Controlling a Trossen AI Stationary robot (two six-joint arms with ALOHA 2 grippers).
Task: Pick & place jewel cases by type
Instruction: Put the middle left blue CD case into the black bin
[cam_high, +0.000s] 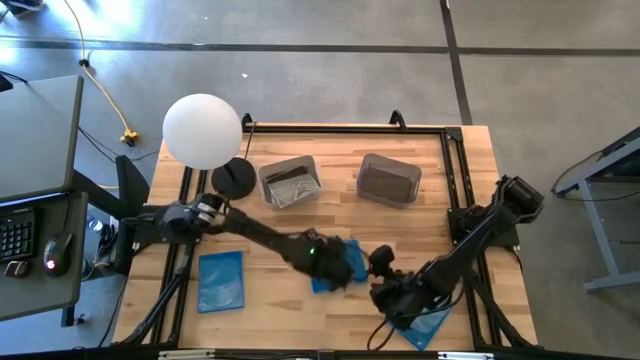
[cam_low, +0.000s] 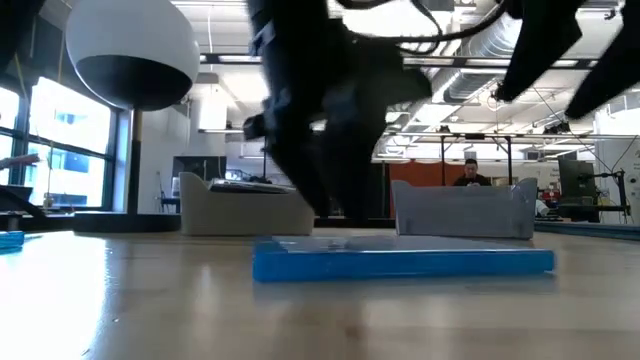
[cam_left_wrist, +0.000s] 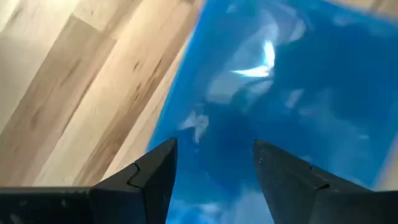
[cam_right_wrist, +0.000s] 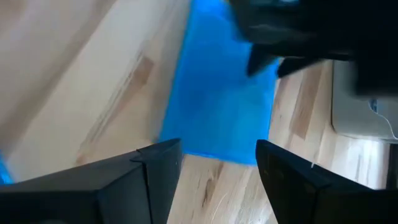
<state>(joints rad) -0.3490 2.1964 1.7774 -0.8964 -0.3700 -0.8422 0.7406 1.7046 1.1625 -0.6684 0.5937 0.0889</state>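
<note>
Three glossy blue jewel cases lie flat on the wooden table. One (cam_high: 221, 280) sits toward the near left. The middle one (cam_high: 322, 284) (cam_low: 400, 262) is partly covered by my left gripper (cam_high: 338, 265), which hovers open just over its top face (cam_left_wrist: 273, 93). The third (cam_high: 432, 325) lies near the front edge, half under my right arm. My right gripper (cam_high: 384, 290) is open (cam_right_wrist: 217, 155), just right of the middle case (cam_right_wrist: 217, 106), and holds nothing. No black case shows plainly. My left gripper points down at the middle blue case's top face (cam_left_wrist: 211, 143) from above. Its open fingers (cam_left_wrist: 158, 171) stand over the case. I cannot tell whether they touch it. The case lies flat on the table.
Two grey tubs stand toward the far edge, one (cam_high: 290, 182) left of the other (cam_high: 388, 180), the left with clear cases in it, the right seemingly empty. A white globe lamp (cam_high: 202, 130) on a black base (cam_high: 233, 178) stands at the far left. Bare wood lies between the tubs and the cases.
</note>
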